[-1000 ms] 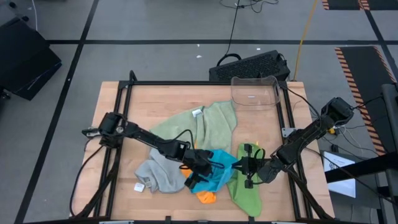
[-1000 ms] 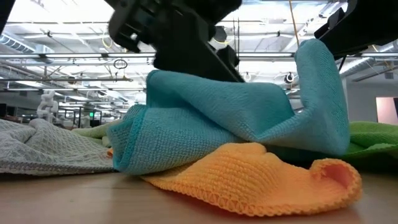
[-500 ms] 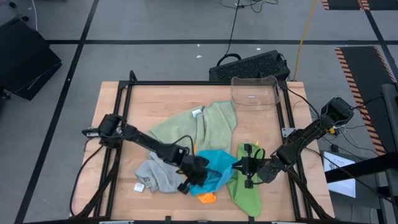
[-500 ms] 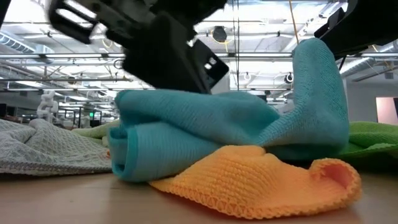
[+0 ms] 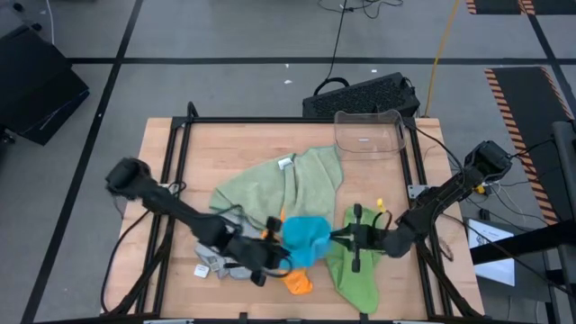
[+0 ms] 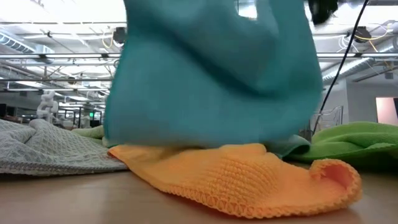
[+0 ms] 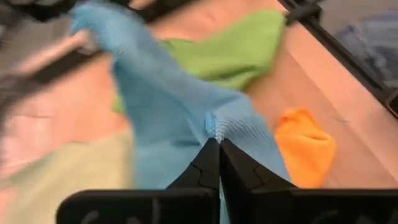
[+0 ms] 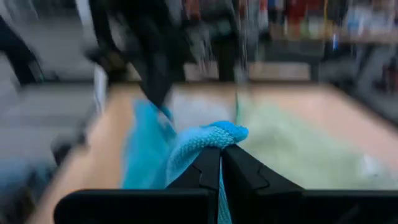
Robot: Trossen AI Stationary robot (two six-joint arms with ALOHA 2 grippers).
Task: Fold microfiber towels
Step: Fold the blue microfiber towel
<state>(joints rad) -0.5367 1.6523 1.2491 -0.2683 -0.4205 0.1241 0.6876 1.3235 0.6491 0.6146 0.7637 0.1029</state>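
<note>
- The left gripper (image 7: 214, 138) is sitting over the front middle of the table (image 5: 243, 144), its fingers pinched tight together on an edge of the blue towel (image 5: 306, 238).
- The right gripper (image 8: 221, 148) is reaching in from the right, fingers likewise squeezed together on another edge of the same blue towel (the cloth bunches just past the fingertips in its wrist view).
- In the low view the blue towel (image 6: 211, 74) is hanging raised between the two grippers, its lower edge draping onto the orange towel (image 6: 249, 177).
- The orange towel (image 5: 299, 283) is lying crumpled near the front edge, just below the blue one.
- The lime green towel (image 5: 353, 270) is lying to the right, under the right gripper.
- The sage green towel (image 5: 288, 184) is spreading across the table's middle.
- The grey towel (image 5: 225, 256) is lying under the left arm.
- A clear container (image 5: 367, 133) is standing at the back.
</note>
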